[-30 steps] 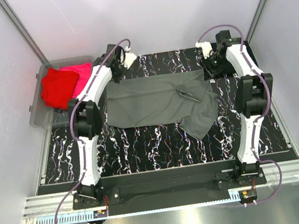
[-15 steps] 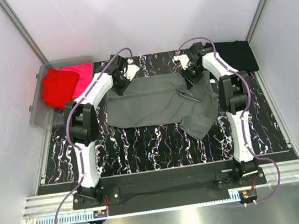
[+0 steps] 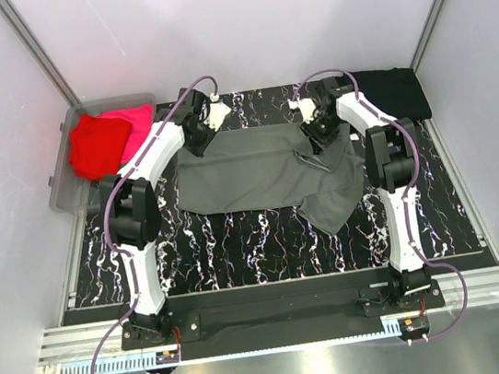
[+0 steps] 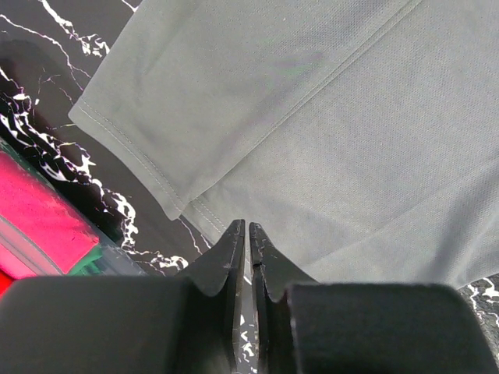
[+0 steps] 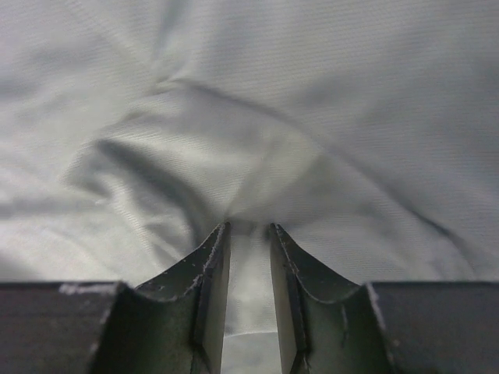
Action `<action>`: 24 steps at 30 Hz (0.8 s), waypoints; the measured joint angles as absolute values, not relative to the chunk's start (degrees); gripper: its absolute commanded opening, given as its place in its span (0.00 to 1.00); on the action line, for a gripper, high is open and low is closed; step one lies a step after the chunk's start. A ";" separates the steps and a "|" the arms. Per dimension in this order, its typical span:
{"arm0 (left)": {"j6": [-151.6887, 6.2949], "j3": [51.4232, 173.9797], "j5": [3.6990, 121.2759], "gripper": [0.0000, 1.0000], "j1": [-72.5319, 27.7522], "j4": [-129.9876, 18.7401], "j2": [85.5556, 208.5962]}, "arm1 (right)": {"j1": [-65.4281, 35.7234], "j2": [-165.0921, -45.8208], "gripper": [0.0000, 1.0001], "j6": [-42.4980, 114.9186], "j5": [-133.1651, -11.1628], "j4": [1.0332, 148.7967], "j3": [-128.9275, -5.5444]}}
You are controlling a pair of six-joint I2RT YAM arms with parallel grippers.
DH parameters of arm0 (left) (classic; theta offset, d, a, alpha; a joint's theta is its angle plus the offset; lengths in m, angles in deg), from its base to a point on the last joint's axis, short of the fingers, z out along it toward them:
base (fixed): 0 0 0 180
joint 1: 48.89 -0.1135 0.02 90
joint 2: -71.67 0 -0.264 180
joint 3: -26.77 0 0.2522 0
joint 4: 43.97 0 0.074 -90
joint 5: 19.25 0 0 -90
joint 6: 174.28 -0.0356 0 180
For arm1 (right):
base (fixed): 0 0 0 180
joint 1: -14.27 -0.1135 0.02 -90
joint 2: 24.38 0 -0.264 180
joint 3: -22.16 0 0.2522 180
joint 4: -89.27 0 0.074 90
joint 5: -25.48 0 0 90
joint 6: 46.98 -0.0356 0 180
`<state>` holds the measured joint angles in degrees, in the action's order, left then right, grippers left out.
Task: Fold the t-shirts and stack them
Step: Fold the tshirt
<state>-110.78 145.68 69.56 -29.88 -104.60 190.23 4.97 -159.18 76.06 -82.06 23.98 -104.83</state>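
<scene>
A dark grey t-shirt [image 3: 261,169] lies spread across the black marbled table [image 3: 239,244], one sleeve trailing toward the front right. My left gripper [image 3: 199,139] is at its back left corner. In the left wrist view the jaws [image 4: 247,227] are closed to a thin slit above the shirt's hem [image 4: 327,125]. My right gripper [image 3: 316,133] presses on the back right part. There the jaws [image 5: 249,227] are part open on a ridge of grey cloth [image 5: 257,101], with wrinkles spreading from the tips. A folded black t-shirt [image 3: 394,92] lies at the back right corner.
A clear plastic bin [image 3: 62,190] stands off the table's back left and holds a red shirt [image 3: 93,146] and a pink one [image 3: 136,128]. The pink cloth [image 4: 39,218] shows at the left wrist view's edge. Walls and metal posts close in the back and sides.
The right gripper moved inward and down onto the grey shirt and both grippers' jaws narrowed. The right arm swung left, uncovering the black shirt.
</scene>
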 measured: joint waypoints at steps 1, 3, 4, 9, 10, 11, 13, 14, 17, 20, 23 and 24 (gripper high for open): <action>-110.78 145.68 69.54 0.10 -29.91 -104.62 190.23 | 4.43 -158.33 0.33 75.95 -82.00 24.05 -103.59; -110.73 145.68 69.49 0.10 -29.99 -104.56 190.23 | 3.31 -157.17 0.33 75.76 -81.98 23.85 -101.73; -110.73 145.68 69.43 0.10 -30.06 -104.47 190.23 | 2.61 -156.60 0.33 75.60 -81.98 23.76 -100.92; -110.58 145.68 69.19 0.10 -30.54 -104.32 190.23 | -0.34 -154.35 0.34 75.27 -81.74 23.61 -98.73; -110.56 145.68 69.19 0.10 -30.61 -104.32 190.23 | -0.69 -154.00 0.33 75.27 -81.60 23.61 -98.58; -110.54 145.63 69.14 0.10 -30.69 -104.32 190.23 | -1.06 -153.56 0.34 75.25 -81.54 23.63 -98.36; -110.52 145.54 68.99 0.10 -30.87 -104.25 190.23 | -1.43 -152.75 0.33 75.19 -81.49 23.65 -97.88; -110.49 145.41 68.95 0.10 -30.89 -104.16 190.23 | -1.54 -152.29 0.33 75.10 -81.47 23.70 -97.51; -110.49 144.84 68.75 0.10 -31.00 -104.01 190.23 | -1.82 -151.29 0.33 75.06 -81.21 23.79 -96.07; -110.84 142.48 68.31 0.12 -31.09 -103.31 189.34 | -1.98 -150.44 0.34 75.23 -80.90 23.83 -94.43; -113.23 135.03 66.08 0.18 -31.44 -102.87 184.31 | -2.06 -145.12 0.37 78.51 -81.06 24.14 -88.46; -113.86 133.44 65.51 0.19 -31.55 -103.03 182.93 | -2.06 -141.54 0.38 80.11 -81.34 24.68 -84.81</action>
